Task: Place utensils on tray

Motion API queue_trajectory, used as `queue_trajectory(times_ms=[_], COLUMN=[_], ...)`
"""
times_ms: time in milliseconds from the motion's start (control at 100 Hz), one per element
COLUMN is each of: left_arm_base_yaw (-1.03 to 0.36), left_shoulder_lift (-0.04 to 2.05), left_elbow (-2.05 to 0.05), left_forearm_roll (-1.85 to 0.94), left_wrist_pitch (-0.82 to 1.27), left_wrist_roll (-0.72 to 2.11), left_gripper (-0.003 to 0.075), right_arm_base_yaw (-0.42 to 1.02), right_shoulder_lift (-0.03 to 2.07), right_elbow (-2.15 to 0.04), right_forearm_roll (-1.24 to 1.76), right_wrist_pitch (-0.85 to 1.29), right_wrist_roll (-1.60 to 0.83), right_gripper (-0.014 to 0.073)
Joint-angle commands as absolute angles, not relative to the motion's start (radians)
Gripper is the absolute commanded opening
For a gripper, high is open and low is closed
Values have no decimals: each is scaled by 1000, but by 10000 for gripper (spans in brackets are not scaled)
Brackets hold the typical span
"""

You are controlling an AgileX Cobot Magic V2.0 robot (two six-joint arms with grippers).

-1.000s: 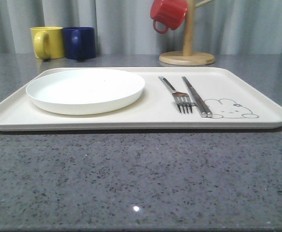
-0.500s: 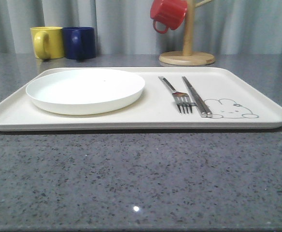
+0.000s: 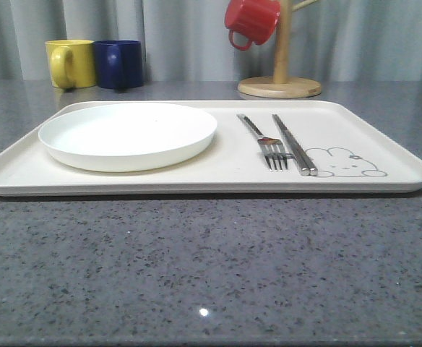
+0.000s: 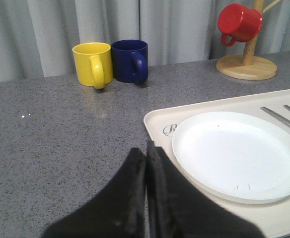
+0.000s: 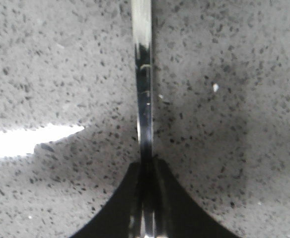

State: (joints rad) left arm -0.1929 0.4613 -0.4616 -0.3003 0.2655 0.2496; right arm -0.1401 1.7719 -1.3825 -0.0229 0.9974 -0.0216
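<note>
The right claw [image 5: 146, 198] was clamped tight on a slim shiny utensil [image 5: 143, 84], its handle running straight up the middle of the frame over speckled grey counter [image 5: 234, 99]; which piece it was, I couldn't tell. The left claw [image 4: 146, 163] sat at bottom centre, fingers pressed together, nothing between them. In the front view, the cream tray [image 3: 384, 144] stretched across the middle of the frame, with the fork [image 3: 265, 141] and the pair of flat sticks [image 3: 294, 144] lying side by side right of centre, just beside the rabbit drawing [image 3: 345, 163]. The white plate [image 3: 128, 134] sat on the tray's left half.
</note>
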Motion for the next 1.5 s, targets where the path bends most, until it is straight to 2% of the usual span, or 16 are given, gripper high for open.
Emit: queue_trajectory(times_ms=[0,400,620,1010,1490], left_arm_base_yaw=[-199,-199,-199,-199,-199], left_shoulder_lift=[465,465,465,465,465], left_elbow=[-489,-489,-489,-489,-489], left_forearm_roll=[-307,-307,-307,-307,-307], left_wrist_pitch=[187,187,187,187,187], left_wrist_roll=[249,249,249,249,249], left_gripper=[-19,-19,-19,-19,-19], right_arm_base_yaw=[-146,-87,64,356,379], right_shoulder_lift=[1732,1587,1511,1571,1713], right_elbow=[-1409,-1411,-1411,-1409,-1409], right_forearm_roll=[0,57,56,-65,-64], right_wrist_pitch=[970,981,982,915,905], right_wrist_roll=[-29,79,186,406,418], right_gripper=[-6,-6,-6,-6,-4])
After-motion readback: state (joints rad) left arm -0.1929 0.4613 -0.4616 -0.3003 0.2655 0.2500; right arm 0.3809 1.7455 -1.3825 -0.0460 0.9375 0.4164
